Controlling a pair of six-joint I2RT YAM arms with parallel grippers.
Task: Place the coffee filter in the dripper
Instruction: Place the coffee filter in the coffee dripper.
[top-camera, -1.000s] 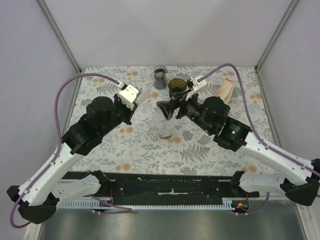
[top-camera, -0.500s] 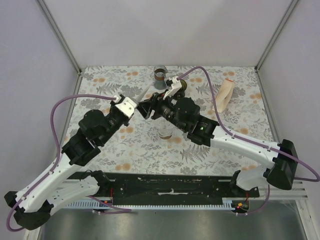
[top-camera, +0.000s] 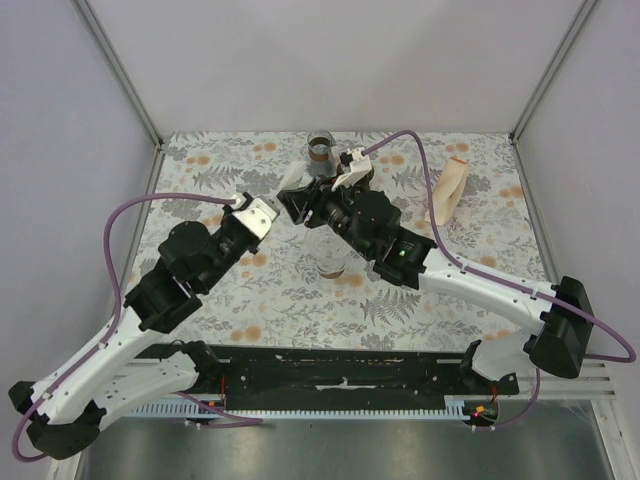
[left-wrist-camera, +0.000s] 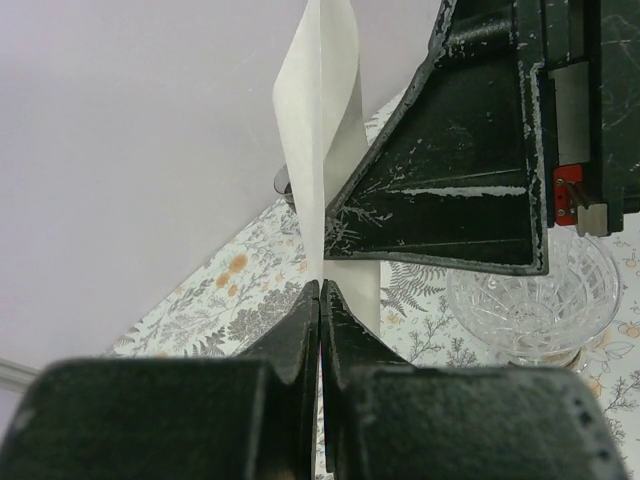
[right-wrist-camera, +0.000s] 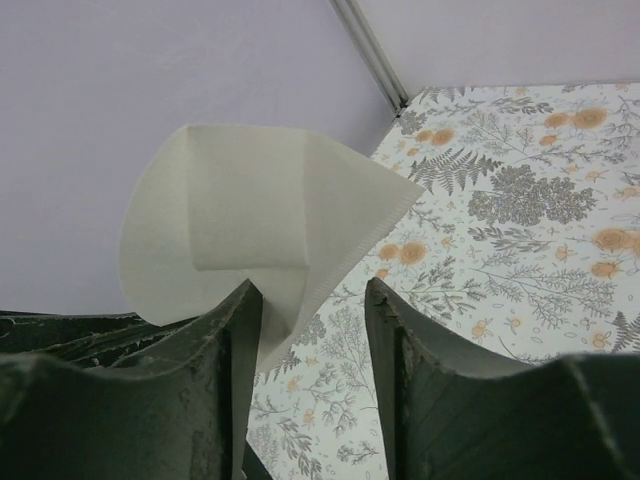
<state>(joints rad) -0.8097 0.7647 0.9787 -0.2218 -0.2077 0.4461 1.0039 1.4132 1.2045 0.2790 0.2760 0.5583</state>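
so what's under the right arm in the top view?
The clear glass dripper shows partly, beneath the right arm near its wrist. The dripper appears in the left wrist view too.

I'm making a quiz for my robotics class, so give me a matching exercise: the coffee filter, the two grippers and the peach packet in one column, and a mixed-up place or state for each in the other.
Column one
1. coffee filter
2. left gripper
3. right gripper
4. peach packet

Column two
A. shut on a thin paper edge
B. lying at the far right, untouched
C. white, held up in the air
D. jaws apart, a paper corner between them

Pairs: 1-C, 2-A, 3-D, 4-B
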